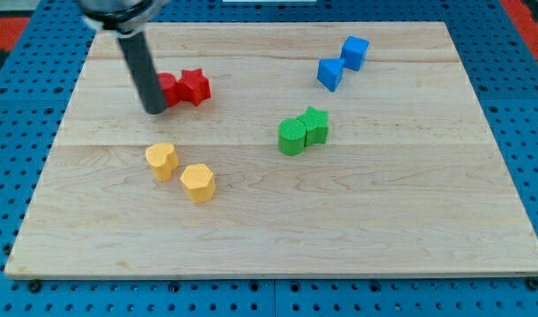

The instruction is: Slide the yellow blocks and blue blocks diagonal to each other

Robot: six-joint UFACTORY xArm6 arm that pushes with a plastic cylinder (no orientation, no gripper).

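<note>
Two yellow blocks lie at the view's lower left: a heart-shaped one [162,160] and a hexagonal one [198,182] just below and right of it. Two blue blocks lie at the view's upper right: a cube [355,52] and a second blue block [330,73] touching it at the lower left. My tip [153,110] stands at the upper left, against the left side of the red blocks, above the yellow heart block and apart from it.
A red round block [169,89] and a red star block [195,85] sit together right of my tip. A green round block [292,136] and a green star block [315,125] sit together in the middle. The wooden board [427,220] lies on a blue pegboard.
</note>
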